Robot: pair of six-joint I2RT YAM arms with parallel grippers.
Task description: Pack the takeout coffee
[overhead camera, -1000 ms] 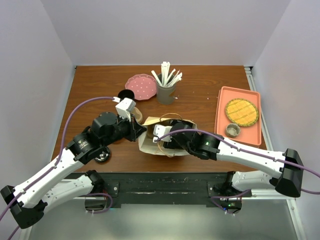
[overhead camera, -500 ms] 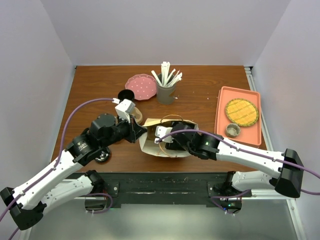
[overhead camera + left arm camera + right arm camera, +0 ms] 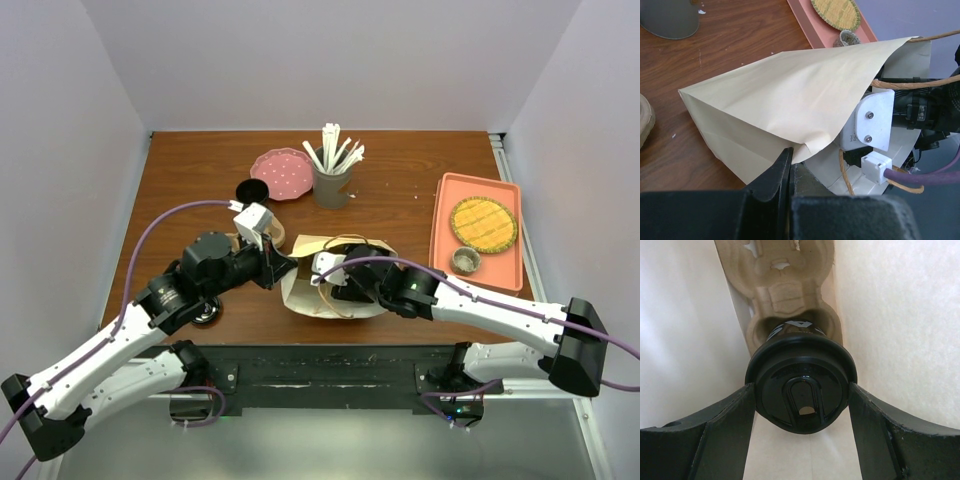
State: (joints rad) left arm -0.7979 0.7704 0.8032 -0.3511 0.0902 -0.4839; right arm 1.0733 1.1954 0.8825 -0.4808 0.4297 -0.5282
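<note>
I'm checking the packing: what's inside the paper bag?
The takeout coffee sits in a pulp cup carrier inside the paper bag, the right claw gripping its lid. The bag's bottom under the carrier is hidden.

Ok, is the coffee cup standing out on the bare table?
No, the right wrist view shows the coffee cup down inside the paper bag, sitting in a cardboard cup holder with the bag's walls on both sides.
</note>
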